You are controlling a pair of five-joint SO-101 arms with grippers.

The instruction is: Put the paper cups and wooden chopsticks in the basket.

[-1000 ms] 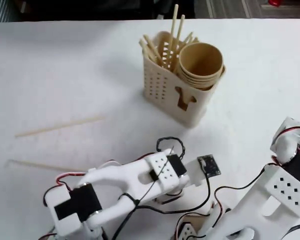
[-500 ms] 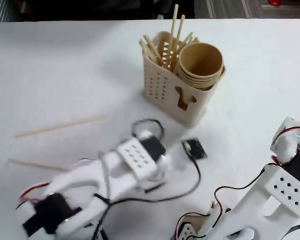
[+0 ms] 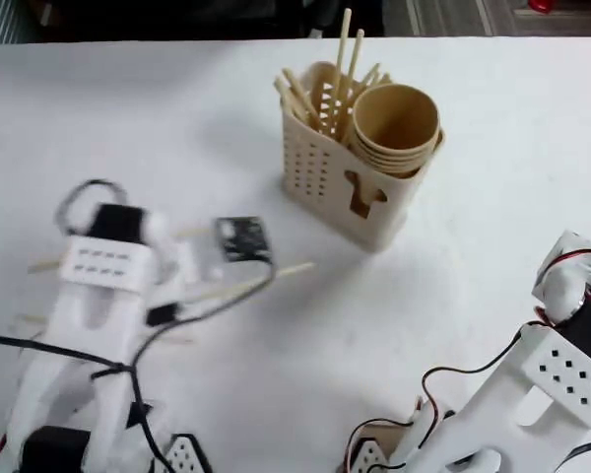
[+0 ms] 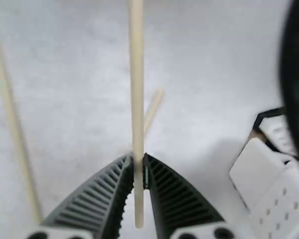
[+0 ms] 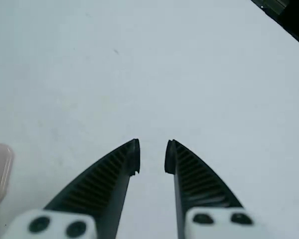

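The held chopstick [image 4: 136, 74] is a plain pale wooden stick, thin and straight. The left gripper [image 4: 138, 162] has its fingers [image 4: 112, 186] pinched tight on it near one end. In the high view its free end pokes out from under the left arm [image 3: 98, 296] and points towards the basket [image 3: 325, 177], stopping short of the basket's lower left corner.

Two loose chopsticks [image 3: 39, 264] of the same pale wood lie flat on the table [image 3: 177, 128], well out to the left of the basket and partly covered by that arm. The left wrist view shows one of them [image 4: 12, 129] off to the side of the fingers, with a bit of another peeking out behind the held stick.

The basket is a cream plastic caddy with rows of little holes and a cutlery-shaped cutout on its front. A stack of tan paper cups [image 3: 396, 123] sits nested in its right side, open end up. A bunch of chopsticks [image 3: 340, 69] stands in its left side — a couple stick up well above the rim, leaning a bit.

The right gripper [image 5: 152, 154] hangs over bare table with its fingers a small gap apart, holding nothing. The right arm [image 3: 561, 365] is parked well below and to the right of the basket.
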